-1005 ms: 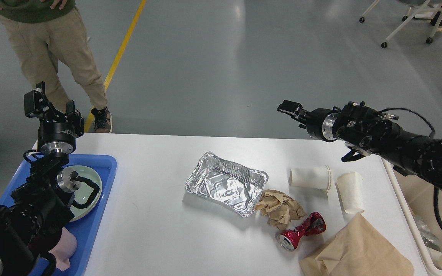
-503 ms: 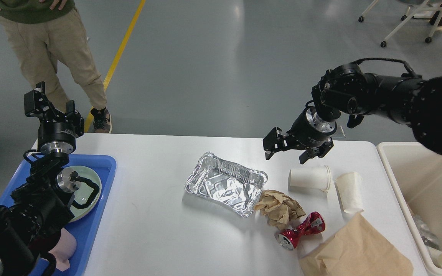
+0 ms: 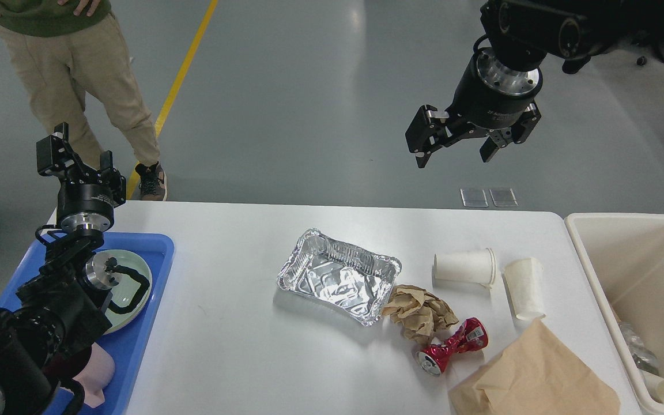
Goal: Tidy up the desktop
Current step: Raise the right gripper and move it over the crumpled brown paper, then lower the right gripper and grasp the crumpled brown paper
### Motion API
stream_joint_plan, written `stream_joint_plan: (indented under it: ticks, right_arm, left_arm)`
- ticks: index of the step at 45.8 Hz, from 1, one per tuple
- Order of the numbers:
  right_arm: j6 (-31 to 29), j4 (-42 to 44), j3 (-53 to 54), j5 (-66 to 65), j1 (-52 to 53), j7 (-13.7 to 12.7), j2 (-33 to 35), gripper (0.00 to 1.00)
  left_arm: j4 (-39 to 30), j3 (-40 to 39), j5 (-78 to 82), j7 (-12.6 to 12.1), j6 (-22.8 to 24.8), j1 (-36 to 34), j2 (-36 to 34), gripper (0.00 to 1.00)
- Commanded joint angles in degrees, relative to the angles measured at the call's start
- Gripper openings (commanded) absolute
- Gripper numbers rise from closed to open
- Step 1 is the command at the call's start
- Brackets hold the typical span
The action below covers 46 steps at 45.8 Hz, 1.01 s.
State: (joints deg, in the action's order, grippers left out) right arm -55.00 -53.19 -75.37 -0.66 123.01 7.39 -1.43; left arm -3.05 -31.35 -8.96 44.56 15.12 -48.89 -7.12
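The white desktop (image 3: 234, 351) holds litter: a crumpled foil tray (image 3: 338, 275) in the middle, a ball of brown paper (image 3: 420, 314), a crushed red can (image 3: 452, 347), two white paper cups lying on their sides (image 3: 464, 268) (image 3: 525, 288), and a brown paper bag (image 3: 534, 377) at the front right. My right gripper (image 3: 455, 154) is open and empty, pointing down, high above the table's far edge behind the cups. My left gripper (image 3: 76, 160) is open and empty, pointing level, away over the far left corner.
A cream bin (image 3: 597, 222) with some trash inside stands off the table's right edge. A blue tray (image 3: 147, 323) at the left holds a green plate (image 3: 136, 271) and a pink object (image 3: 98, 374). A person (image 3: 78, 75) stands beyond the far left corner.
My right arm turned its open gripper downward near the cups, then rose well above the table. The bin is now uncovered. The left arm has not moved.
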Motion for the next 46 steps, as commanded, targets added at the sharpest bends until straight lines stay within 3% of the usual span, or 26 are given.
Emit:
stream_joint_plan:
  ticks: [1,16,30,46]
  right_arm:
    - [0.0,0.81,0.57,-0.13,-7.32,-0.1,-0.07,1.0]
    - [0.0,17.5,5.05,0.4,-36.07,-0.27,-0.68,1.0]
    - [0.95,20.14,9.71,0.84,-42.67,-0.36,-0.33,1.0]
    - [10.34,27.09,13.41,0.75,-51.28,-0.53,-0.59,1.0]
  left_arm:
    - [-0.03,-0.02,0.0,0.0,0.0,-0.07,0.0,0.96]
    - [-0.03,0.06,0.0,0.0,0.0,0.02,0.0,0.96]
    - [-0.03,-0.02,0.0,0.0,0.0,-0.07,0.0,0.96]
    - [-0.03,0.06,0.0,0.0,0.0,0.02,0.0,0.96]
